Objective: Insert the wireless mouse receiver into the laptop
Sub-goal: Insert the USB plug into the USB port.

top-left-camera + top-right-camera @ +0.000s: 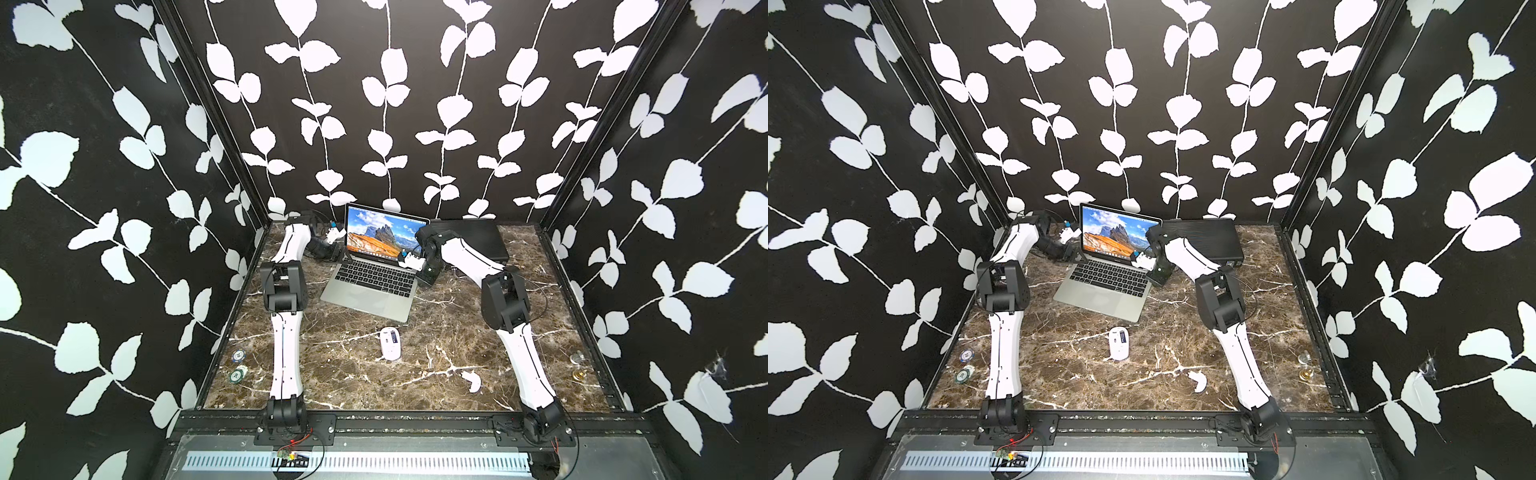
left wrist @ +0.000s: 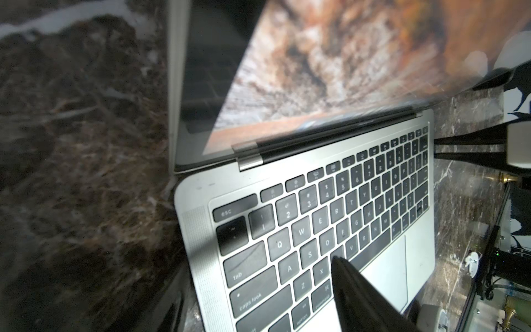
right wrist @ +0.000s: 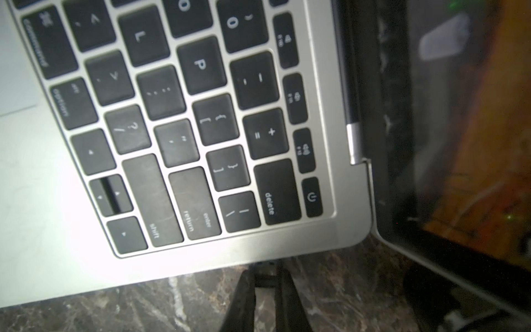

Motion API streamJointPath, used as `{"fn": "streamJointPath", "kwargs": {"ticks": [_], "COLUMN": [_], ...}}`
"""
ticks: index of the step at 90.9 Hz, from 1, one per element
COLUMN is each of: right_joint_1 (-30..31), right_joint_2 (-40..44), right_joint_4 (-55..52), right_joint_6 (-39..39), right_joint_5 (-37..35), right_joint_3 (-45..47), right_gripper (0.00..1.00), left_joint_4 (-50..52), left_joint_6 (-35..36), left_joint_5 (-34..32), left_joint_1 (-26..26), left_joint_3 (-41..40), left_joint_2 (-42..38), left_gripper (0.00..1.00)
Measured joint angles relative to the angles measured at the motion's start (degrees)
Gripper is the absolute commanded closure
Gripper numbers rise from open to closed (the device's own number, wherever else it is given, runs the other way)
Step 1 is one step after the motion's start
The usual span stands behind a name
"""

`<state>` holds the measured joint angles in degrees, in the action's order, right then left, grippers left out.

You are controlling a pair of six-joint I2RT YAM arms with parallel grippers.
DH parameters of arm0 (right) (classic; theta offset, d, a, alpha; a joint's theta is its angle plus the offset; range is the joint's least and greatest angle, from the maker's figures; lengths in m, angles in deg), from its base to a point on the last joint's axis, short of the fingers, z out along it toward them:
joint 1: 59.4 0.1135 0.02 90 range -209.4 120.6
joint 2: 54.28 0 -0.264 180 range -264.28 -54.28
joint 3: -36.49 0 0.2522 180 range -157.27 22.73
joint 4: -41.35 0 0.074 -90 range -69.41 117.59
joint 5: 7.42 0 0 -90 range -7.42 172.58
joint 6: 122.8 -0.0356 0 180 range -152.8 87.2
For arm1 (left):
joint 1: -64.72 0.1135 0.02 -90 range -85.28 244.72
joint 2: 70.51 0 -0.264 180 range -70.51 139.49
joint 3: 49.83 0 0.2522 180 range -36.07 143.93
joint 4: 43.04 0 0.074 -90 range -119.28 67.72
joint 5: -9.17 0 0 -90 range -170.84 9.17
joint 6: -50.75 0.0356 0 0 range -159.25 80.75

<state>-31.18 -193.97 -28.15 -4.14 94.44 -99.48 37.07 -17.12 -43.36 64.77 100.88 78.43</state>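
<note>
One laptop (image 1: 365, 296), one mouse (image 1: 389, 343), one case (image 1: 478, 237), three chips (image 1: 237, 355).

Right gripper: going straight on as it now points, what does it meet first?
The side edge of the laptop near the return key. The right gripper is shut on the receiver, whose tip seems almost at that edge; depth is unclear.

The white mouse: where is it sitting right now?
In both top views the wireless mouse lies on the marble table, near its middle, in front of the laptop; a loose white cover piece lies toward the robot's right.
</note>
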Motion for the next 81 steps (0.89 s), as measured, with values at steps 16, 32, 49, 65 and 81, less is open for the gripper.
{"fn": "streamJointPath", "kwargs": {"ticks": [16, 32, 49, 65, 81], "right_joint_1": [-0.31, -0.55, -0.55, -0.55, -0.55], "right_joint_2": [0.9, 1.16, 1.22, 1.22, 1.22], "right_joint_4": [1.07, 1.73, 1.9, 1.79, 1.31], "right_joint_6": [0.0, 0.0, 0.0, 0.09, 0.44], "right_joint_5": [0.42, 0.66, 0.74, 1.29, 2.12], "right_joint_3": [1.27, 1.86, 1.84, 1.84, 1.95], "right_gripper": [1.0, 1.0, 1.0, 1.0, 1.0], "left_joint_4": [0.0, 0.0, 0.0, 0.02, 0.07], "left_joint_6": [0.02, 0.0, 0.0, 0.0, 0.0], "left_joint_5": [0.0, 0.02, 0.02, 0.02, 0.0], "left_joint_1": [0.0, 0.0, 0.0, 0.0, 0.0], "left_joint_3": [0.02, 0.02, 0.02, 0.02, 0.09], "left_joint_2": [0.0, 0.0, 0.0, 0.0, 0.02], "left_gripper": [0.21, 0.21, 0.22, 0.22, 0.22]}}
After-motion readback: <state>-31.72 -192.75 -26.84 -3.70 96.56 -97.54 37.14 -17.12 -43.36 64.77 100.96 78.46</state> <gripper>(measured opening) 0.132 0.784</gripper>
